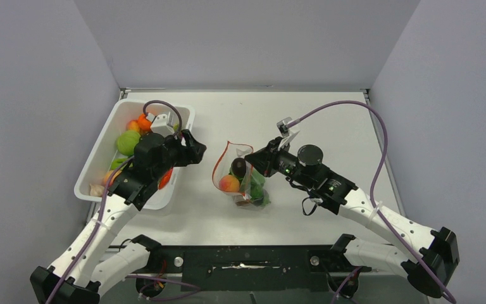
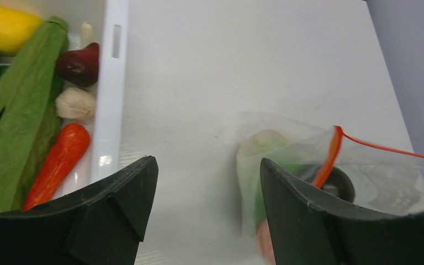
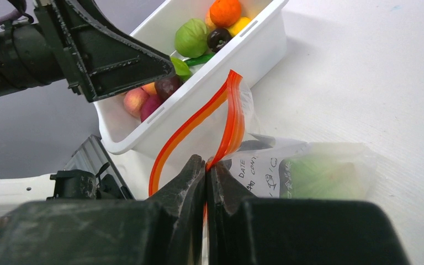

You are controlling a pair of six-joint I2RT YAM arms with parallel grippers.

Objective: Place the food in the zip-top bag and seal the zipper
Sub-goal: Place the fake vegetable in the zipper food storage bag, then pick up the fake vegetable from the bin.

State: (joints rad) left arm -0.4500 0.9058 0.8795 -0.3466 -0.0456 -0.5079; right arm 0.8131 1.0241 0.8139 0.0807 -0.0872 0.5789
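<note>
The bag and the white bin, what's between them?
Bare table, in the left wrist view. From the top, the open left tool hangs over that gap.

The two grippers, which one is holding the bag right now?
The right gripper, pinched shut on the zip-top bag's red-orange zipper. The left gripper hangs open and empty between the white bin and the bag.

We look down from high behind the bench [image 1: 329, 126]; both close wrist views share the zip-top bag [image 3: 320, 171] and bin [image 3: 243, 61].
</note>
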